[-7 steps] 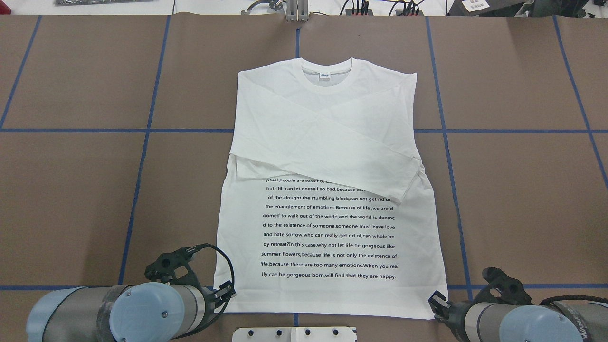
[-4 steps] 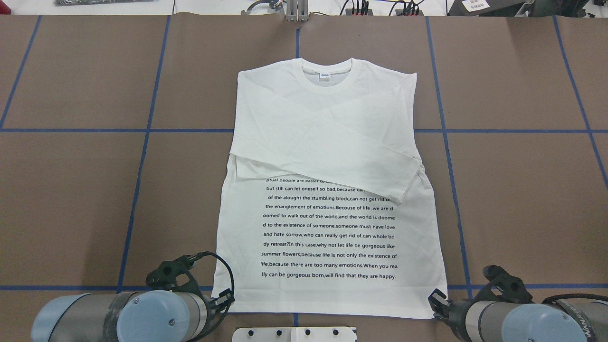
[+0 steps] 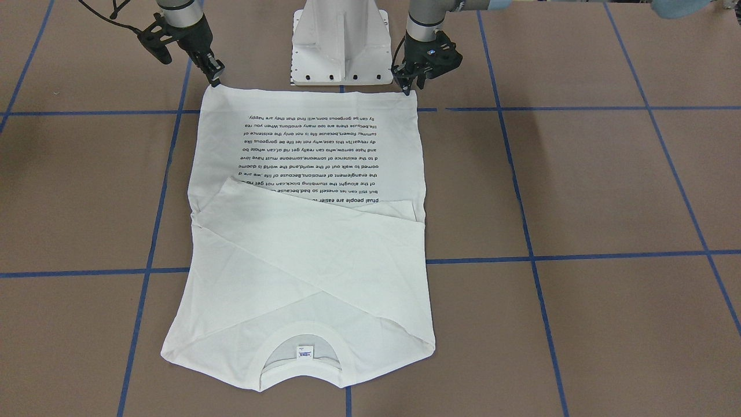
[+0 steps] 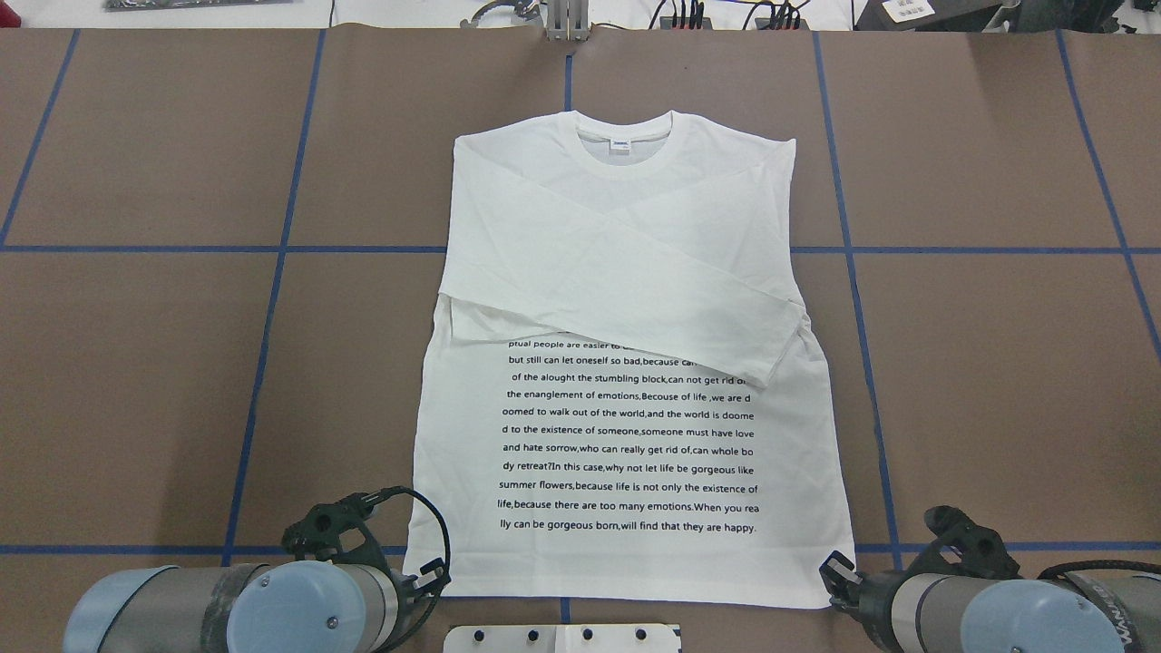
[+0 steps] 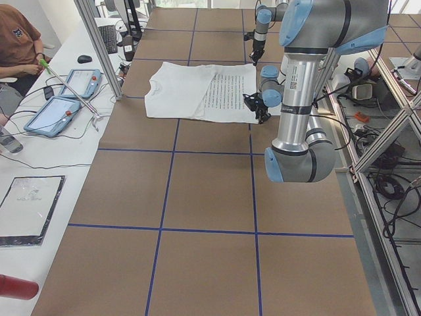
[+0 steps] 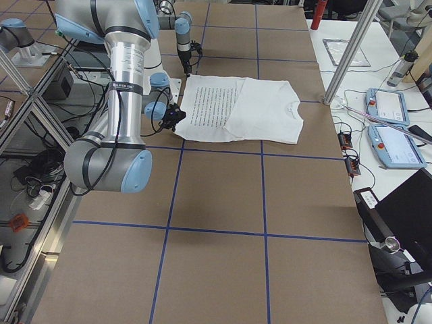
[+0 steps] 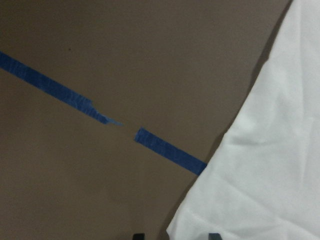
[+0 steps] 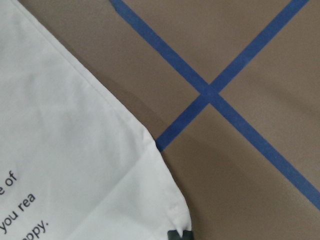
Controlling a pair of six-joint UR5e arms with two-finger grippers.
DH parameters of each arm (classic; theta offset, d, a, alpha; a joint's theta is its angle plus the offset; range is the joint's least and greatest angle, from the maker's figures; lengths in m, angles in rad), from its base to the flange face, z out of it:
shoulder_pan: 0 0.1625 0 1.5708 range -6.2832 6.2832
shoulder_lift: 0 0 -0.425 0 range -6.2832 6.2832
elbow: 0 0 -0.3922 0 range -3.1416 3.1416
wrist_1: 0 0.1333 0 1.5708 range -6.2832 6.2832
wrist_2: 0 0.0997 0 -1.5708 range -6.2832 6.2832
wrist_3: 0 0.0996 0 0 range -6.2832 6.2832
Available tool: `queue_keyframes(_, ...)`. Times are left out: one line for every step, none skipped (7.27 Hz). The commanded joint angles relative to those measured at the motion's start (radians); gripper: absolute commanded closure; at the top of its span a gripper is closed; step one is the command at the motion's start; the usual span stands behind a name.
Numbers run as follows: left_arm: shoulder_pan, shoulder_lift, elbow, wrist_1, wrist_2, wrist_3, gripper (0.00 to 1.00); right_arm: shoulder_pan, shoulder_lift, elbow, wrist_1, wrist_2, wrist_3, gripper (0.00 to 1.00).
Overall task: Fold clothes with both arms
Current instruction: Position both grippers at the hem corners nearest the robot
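Facing up, T-shirt (image 4: 635, 227) text ending "they are happy."

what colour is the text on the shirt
The text is black, on a white shirt; it shows best in the overhead view.

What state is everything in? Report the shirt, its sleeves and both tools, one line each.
T-shirt: lying flat, text side up, body not yet folded.
Sleeves: folded in, crossed over the chest.
Left tool: open, straddling one hem corner.
Right tool: looks shut on the other hem corner.
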Motion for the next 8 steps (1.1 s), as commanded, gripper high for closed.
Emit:
queue_keyframes(0.001, -0.001, 0.000, 0.000, -0.001, 0.000, 0.85, 0.000, 0.001, 0.001, -0.023, 0.000, 0.000, 1.00)
queue_keyframes(0.001, -0.001, 0.000, 0.000, -0.001, 0.000, 1.00, 0.002, 0.001, 0.003, -0.023, 0.000, 0.000, 1.00)
queue_keyframes(0.001, -0.001, 0.002, 0.000, -0.001, 0.002, 1.00, 0.000, 0.001, 0.004, -0.023, 0.000, 0.000, 1.00)
queue_keyframes(0.001, -0.004, -0.006, 0.000, -0.002, 0.002, 1.00, 0.000, -0.001, 0.009, -0.026, 0.000, 0.000, 1.00)
queue_keyframes(-0.001, -0.010, -0.016, 0.000, -0.002, 0.002, 1.00, 0.002, -0.001, 0.009, -0.026, 0.000, 0.000, 1.00)
queue_keyframes(-0.004, -0.012, -0.023, 0.000, -0.002, 0.002, 1.00, 0.003, -0.002, 0.014, -0.035, 0.000, 0.000, 1.00)
queue_keyframes(-0.011, 0.002, -0.070, 0.002, -0.002, 0.002, 1.00, 0.003, -0.002, 0.024, -0.041, 0.000, 0.000, 1.00)
queue_keyframes(-0.008, 0.023, -0.114, 0.024, -0.002, 0.002, 1.00, 0.002, -0.002, 0.049, -0.042, 0.002, 0.000, 1.00)
